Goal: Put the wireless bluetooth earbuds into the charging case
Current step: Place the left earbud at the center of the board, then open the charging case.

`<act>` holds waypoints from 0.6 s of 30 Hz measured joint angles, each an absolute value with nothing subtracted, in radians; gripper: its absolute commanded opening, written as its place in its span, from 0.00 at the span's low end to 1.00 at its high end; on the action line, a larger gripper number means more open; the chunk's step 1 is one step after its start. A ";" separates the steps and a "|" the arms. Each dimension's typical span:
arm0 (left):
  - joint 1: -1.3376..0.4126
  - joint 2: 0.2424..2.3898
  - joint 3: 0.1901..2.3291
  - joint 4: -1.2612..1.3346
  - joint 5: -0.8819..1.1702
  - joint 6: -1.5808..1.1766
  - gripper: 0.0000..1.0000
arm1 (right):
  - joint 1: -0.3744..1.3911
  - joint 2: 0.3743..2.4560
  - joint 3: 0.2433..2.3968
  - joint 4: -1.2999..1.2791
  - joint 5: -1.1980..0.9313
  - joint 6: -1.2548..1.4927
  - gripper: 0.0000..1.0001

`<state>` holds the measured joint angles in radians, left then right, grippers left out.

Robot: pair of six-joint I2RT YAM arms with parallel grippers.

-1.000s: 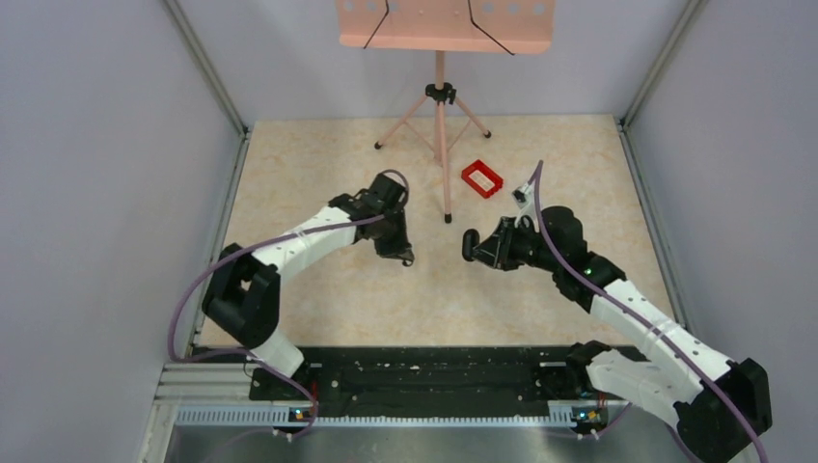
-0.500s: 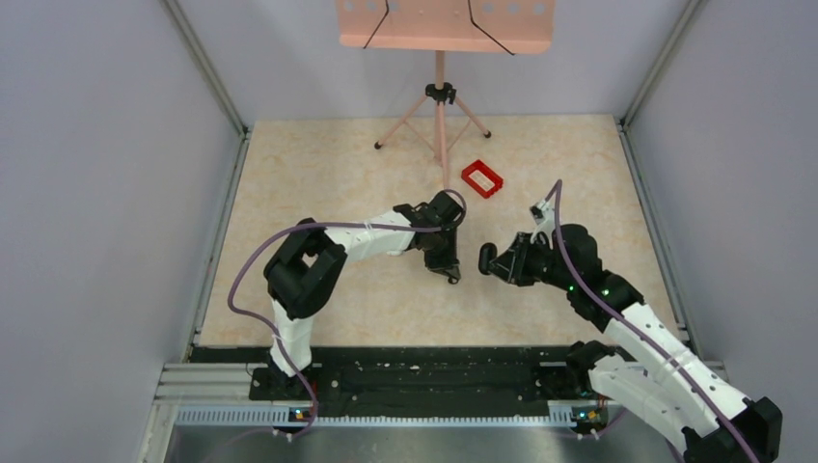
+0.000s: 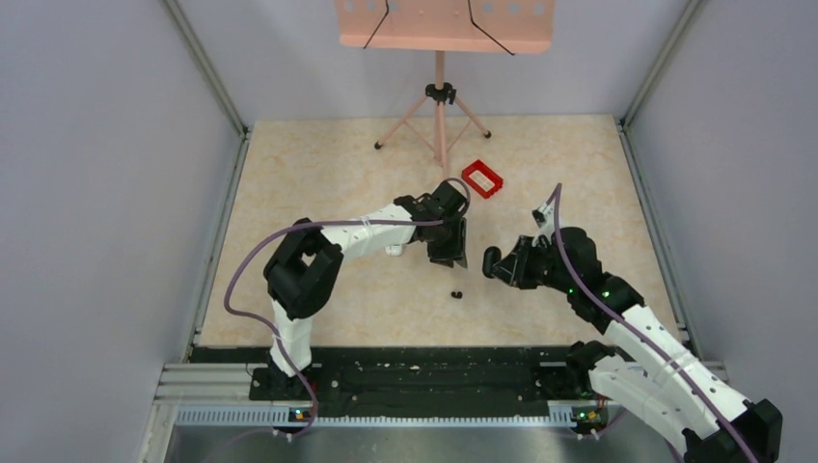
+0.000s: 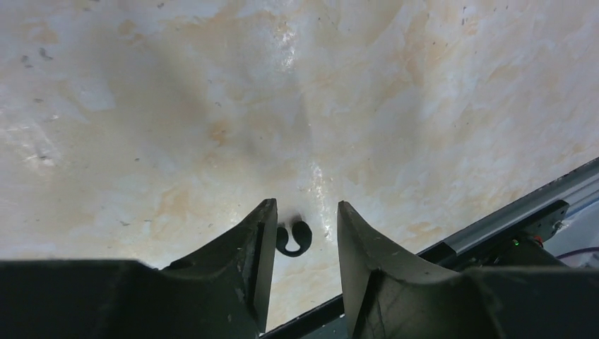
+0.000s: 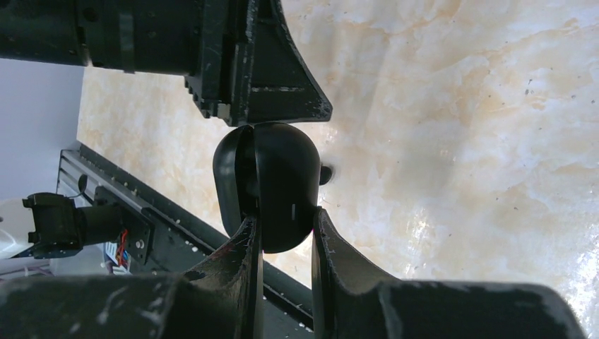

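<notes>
The earbud (image 3: pixel 457 293) is seen lying loose on the table (image 3: pixel 318 174), a little below the tips of the left gripper (image 3: pixel 449 255) in the overhead frame and apart from them. That gripper is opened with nothing held. In the left wrist view the earbud (image 4: pixel 293 239) is framed low in the gap of the left gripper (image 4: pixel 304 212), touched by neither finger, and is shown as a small curled shape; which way it points cannot be told from overhead.

The case (image 3: pixel 491 261) is held off the table right of centre, clamped in the right gripper (image 3: pixel 498 262). In the right wrist view the case (image 5: pixel 272 187) is pinched at its lower end by the right gripper (image 5: pixel 284 217), its long axis running up the frame and its rounded end nearly meeting the left gripper's finger (image 5: pixel 272 78). A seam down its left side is shown only there. A sliver of the earbud (image 5: pixel 325 174) is glimpsed past the case's right edge.
</notes>
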<state>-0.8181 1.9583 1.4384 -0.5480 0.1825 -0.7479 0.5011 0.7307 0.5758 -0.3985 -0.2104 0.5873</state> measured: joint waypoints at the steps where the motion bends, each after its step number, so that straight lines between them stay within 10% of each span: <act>1: -0.816 1.953 1.444 -0.557 0.170 -0.740 0.40 | 0.501 0.731 0.576 -0.398 -0.210 0.587 0.00; 5: -0.801 1.884 1.448 -0.613 0.128 -0.709 0.39 | 0.501 0.738 0.576 -0.397 -0.210 0.587 0.00; 9: -0.783 1.745 1.435 -0.625 0.105 -0.675 0.75 | 0.501 0.767 0.576 -0.375 -0.235 0.587 0.00; 18: -0.775 1.460 1.263 -0.419 0.268 -0.706 0.75 | 0.501 0.893 0.576 -0.276 -0.316 0.592 0.00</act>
